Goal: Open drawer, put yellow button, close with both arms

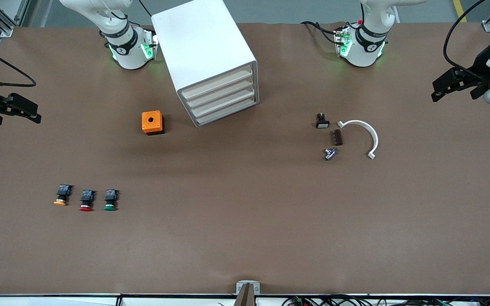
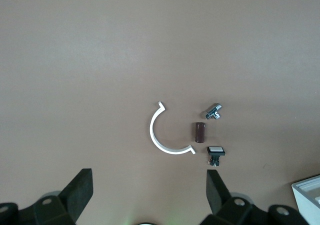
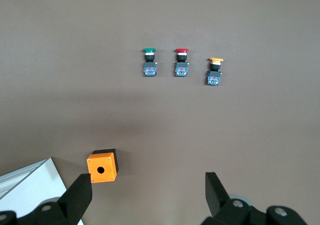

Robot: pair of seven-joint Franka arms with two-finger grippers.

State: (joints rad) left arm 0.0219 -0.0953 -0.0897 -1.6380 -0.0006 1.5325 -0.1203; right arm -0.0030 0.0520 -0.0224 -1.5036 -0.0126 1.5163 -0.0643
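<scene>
Both sets of jaws stand wide and hold nothing: your right gripper [image 1: 24, 111] hangs high at the right arm's end of the bench [image 1: 245, 238], your left gripper [image 1: 451, 85] high at the left arm's end, and both arms wait.

Take the white cabinet [image 1: 204, 55] as your landmark. Nearest the front camera, well away from the cabinet toward the right arm's end, three push buttons lie in a row. The yellow button [image 1: 61, 196] is the end one, farthest toward the right arm's end, with the red-capped button [image 1: 86, 200] beside it and the green-capped button [image 1: 110, 199] closest to the cabinet. Each lies on its side, long axis running toward the front camera, cap leading.

The orange box [image 1: 152, 122] with a round hole sits just beside the cabinet, between it and the buttons. On the cabinet's left-arm side lie a small metal fitting [image 1: 330, 153], a brown cylinder [image 1: 337, 137], a white curved clip [image 1: 362, 136] and a white-faced switch [image 1: 322, 121].

The drawer [image 1: 217, 83], uppermost of four, is shut; its front faces the front camera, angled toward the left arm's end.

Your right arm is clearly nearer the yellow button, so I would judge it the one to pick. No writing is readable anywhere.
</scene>
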